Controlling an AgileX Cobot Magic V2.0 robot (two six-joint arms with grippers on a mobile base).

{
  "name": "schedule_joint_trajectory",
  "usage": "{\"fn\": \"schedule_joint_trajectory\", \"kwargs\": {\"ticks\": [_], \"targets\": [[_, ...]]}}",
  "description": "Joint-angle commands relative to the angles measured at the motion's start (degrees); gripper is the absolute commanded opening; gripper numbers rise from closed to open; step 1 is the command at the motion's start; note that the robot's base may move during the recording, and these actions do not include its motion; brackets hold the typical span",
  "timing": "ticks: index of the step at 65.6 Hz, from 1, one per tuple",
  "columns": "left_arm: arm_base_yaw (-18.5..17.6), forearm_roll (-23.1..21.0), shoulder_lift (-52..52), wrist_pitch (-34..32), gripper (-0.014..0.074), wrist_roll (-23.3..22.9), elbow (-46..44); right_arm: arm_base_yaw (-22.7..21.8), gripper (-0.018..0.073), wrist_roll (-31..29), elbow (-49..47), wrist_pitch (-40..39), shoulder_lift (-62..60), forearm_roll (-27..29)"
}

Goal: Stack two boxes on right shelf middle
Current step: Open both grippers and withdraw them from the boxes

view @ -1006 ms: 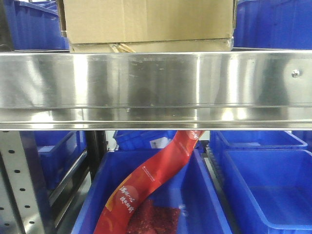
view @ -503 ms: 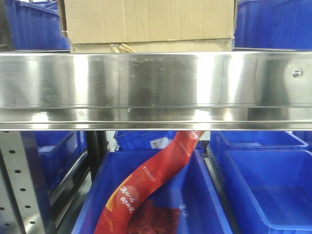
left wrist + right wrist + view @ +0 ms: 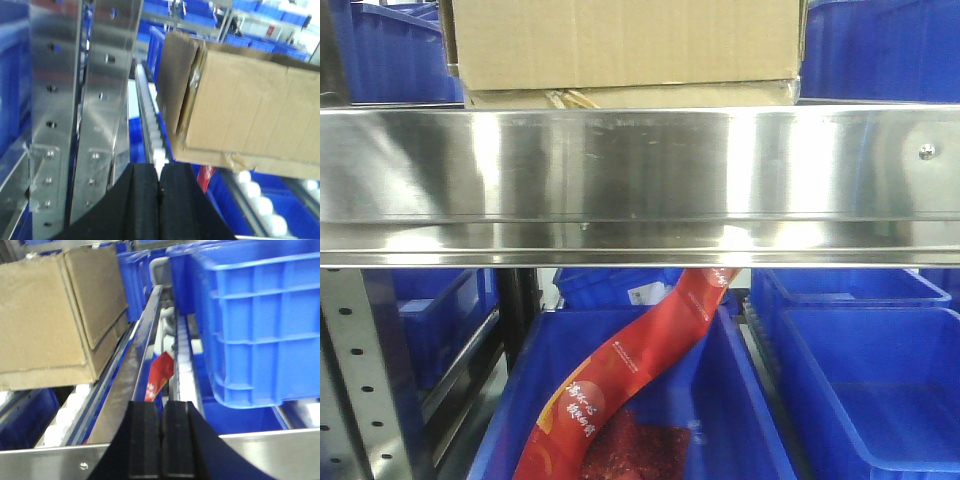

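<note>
A tan cardboard box (image 3: pixel 620 40) stands on the shelf, just behind its shiny steel front beam (image 3: pixel 640 180). Under it shows a thin band of cardboard (image 3: pixel 620 97); I cannot tell whether that is a second box or a flap. In the left wrist view the box (image 3: pixel 250 110) is up and to the right of my left gripper (image 3: pixel 159 172), which is shut and empty. In the right wrist view the box (image 3: pixel 45 320) is to the upper left of my right gripper (image 3: pixel 161 410), also shut and empty, above the beam (image 3: pixel 50 462).
Blue bins flank the box on the shelf, one large bin (image 3: pixel 260 325) close on the right. White rollers (image 3: pixel 152 125) line the shelf. Grey perforated uprights (image 3: pixel 55 100) stand at the left. Below, a red bag (image 3: pixel 620 370) lies in a blue bin (image 3: pixel 740 400).
</note>
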Motion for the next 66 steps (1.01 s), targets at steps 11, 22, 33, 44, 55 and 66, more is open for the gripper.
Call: {"fn": "schedule_joint_trajectory", "kwargs": {"ticks": [11, 22, 33, 44, 55, 66], "targets": [[0.30, -0.21, -1.12, -0.83, -0.0111, -0.52, 0.07, -0.19, -0.0162, 0.11, 0.12, -0.73, -3.16, -0.77], [0.30, -0.21, -1.12, -0.83, -0.0111, -0.52, 0.07, -0.19, -0.0162, 0.11, 0.12, -0.73, -3.16, -0.77], [0.30, -0.21, -1.12, -0.83, -0.0111, -0.52, 0.07, -0.19, -0.0162, 0.11, 0.12, -0.37, -3.16, -0.77], [0.30, -0.21, -1.12, -0.83, -0.0111, -0.52, 0.07, -0.28, -0.0162, -11.10, 2.50, -6.38, -3.61, 4.21], [0.30, -0.21, -1.12, -0.83, -0.0111, -0.52, 0.07, -3.67, -0.0162, -25.83, 9.68, -14.48, -6.16, 15.98], [0.30, -0.21, -1.12, -0.83, -0.0111, -0.52, 0.07, -9.41, -0.0162, -31.34, 20.16, -27.32, -10.21, 21.72]]}}
